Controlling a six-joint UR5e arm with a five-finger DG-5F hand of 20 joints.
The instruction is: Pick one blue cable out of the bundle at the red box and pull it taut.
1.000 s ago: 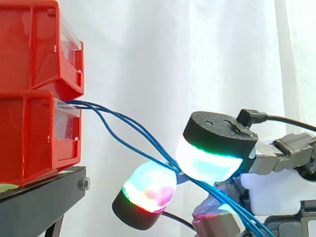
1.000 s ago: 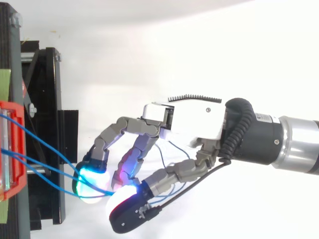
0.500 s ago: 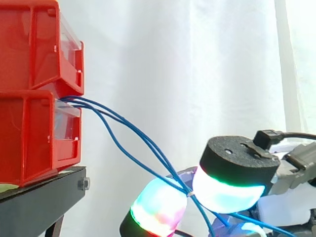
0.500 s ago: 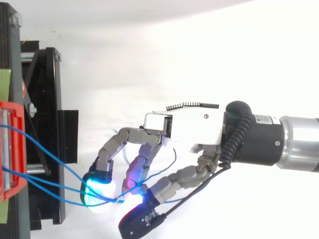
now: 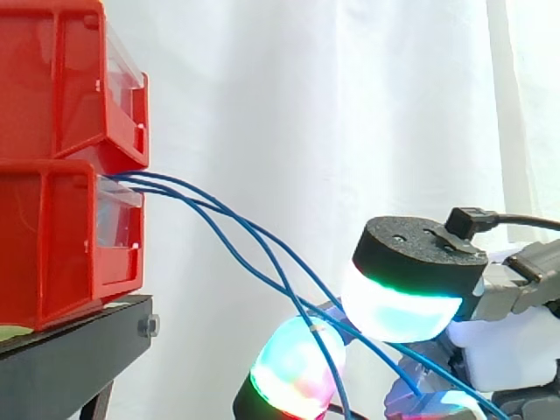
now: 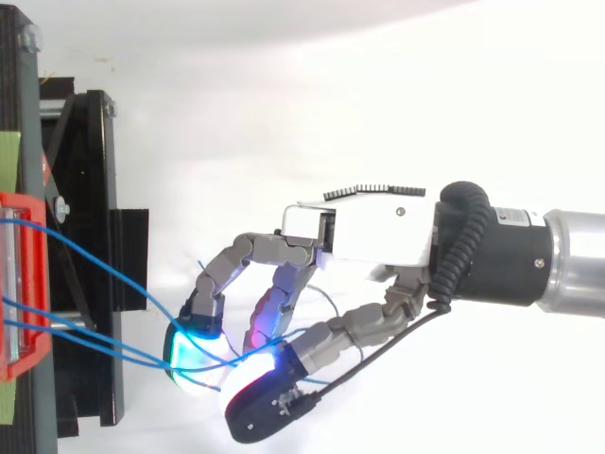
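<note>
Here the hand [image 6: 378,236] is at the grasping step, and I judge that the pulling has not really taken effect yet. The blue cables [image 5: 219,210] come out of the front of the lower red box [image 5: 52,245], which stands on the black stand [image 5: 79,350] under a second red bin [image 5: 61,79]. From there they run downward and away from the box, across the white curtain [image 5: 350,105], to the hand. The fingers are curled. In the top view the cables meet in one spot between the glowing fingertips [image 6: 194,345], so the hand seems to pinch them there. In the side view they pass between an upper pad and a lower one. I cannot tell whether one cable is caught or several, but more than one appears to go through the pinch. Each cable bends in a soft curve between the box and the hand, so none is taut. In my judgement, the next move first calls for keeping only one cable between the pads and letting the others slip out. After that the hand should travel away from the red box, along the line of the cable, until the curve becomes straight. The pinch must stay firm, because a thin cable can slide out of such thick pads.
</note>
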